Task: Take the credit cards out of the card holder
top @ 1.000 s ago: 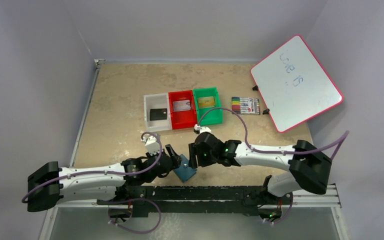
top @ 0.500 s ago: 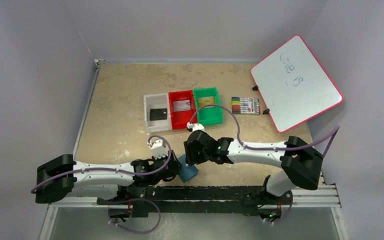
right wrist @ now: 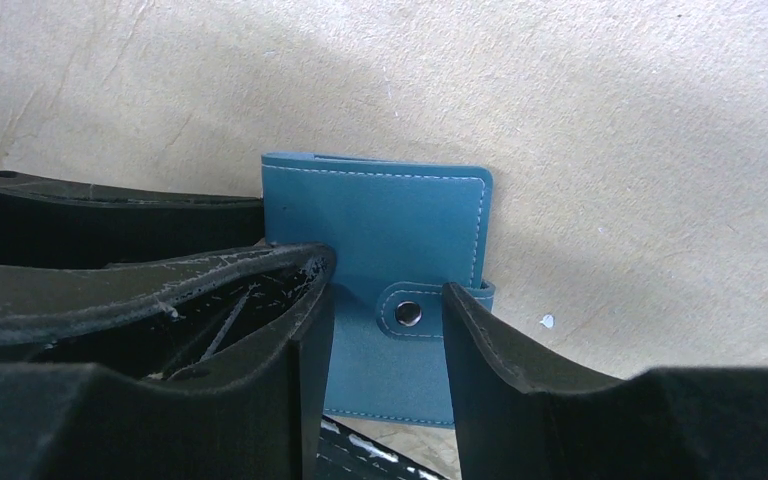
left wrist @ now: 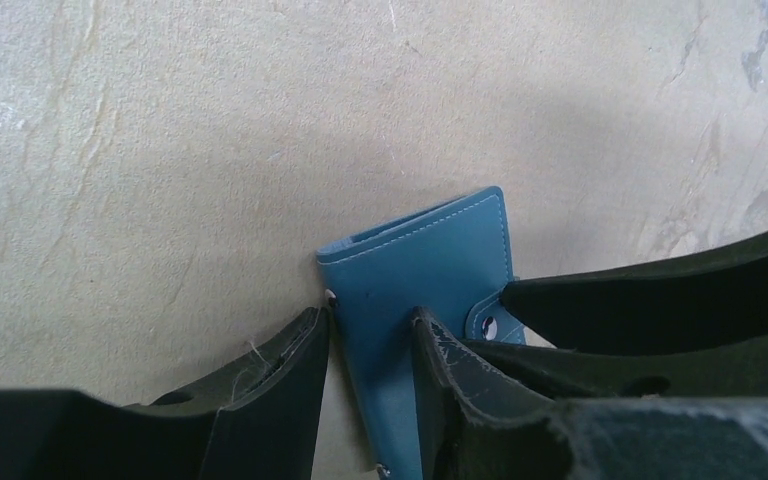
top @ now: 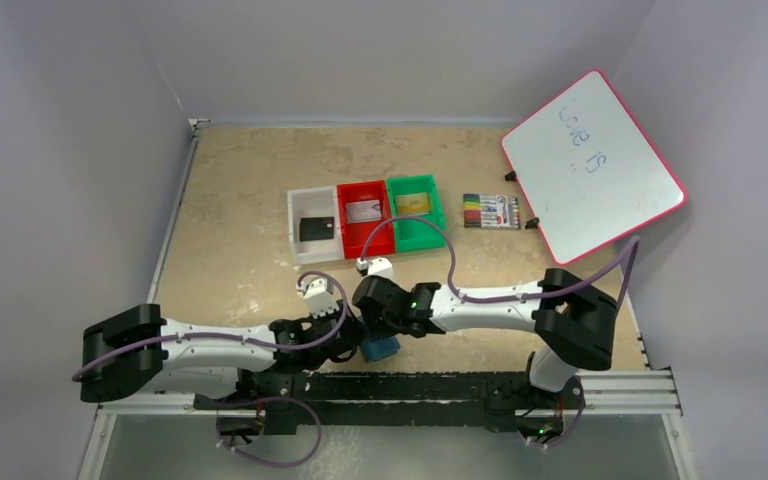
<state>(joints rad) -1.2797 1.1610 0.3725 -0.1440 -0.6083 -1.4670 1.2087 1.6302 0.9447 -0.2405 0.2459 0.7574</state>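
Observation:
The teal card holder (top: 382, 349) lies snapped shut near the table's front edge, partly under both grippers. My left gripper (left wrist: 370, 315) is partly shut over its end: one fingertip touches a corner of the card holder (left wrist: 430, 250) and the other lies over its face. My right gripper (right wrist: 388, 280) is partly shut too, its fingers straddling the snap tab (right wrist: 407, 313) of the card holder (right wrist: 380, 215). The credit cards lie in the bins: a black card (top: 316, 228), a silver card (top: 364, 211) and a gold card (top: 412, 203).
White bin (top: 296, 240), red bin (top: 346, 243) and green bin (top: 430, 240) stand in a row at mid-table. A marker pack (top: 491, 211) lies right of them and a whiteboard (top: 592, 165) leans at the back right. The arms' rail (top: 440, 385) runs just in front of the card holder.
Both arms have moved inward and lower over the card holder, and both pairs of jaws have narrowed. The card holder has turned a little, still lying low by the rail.

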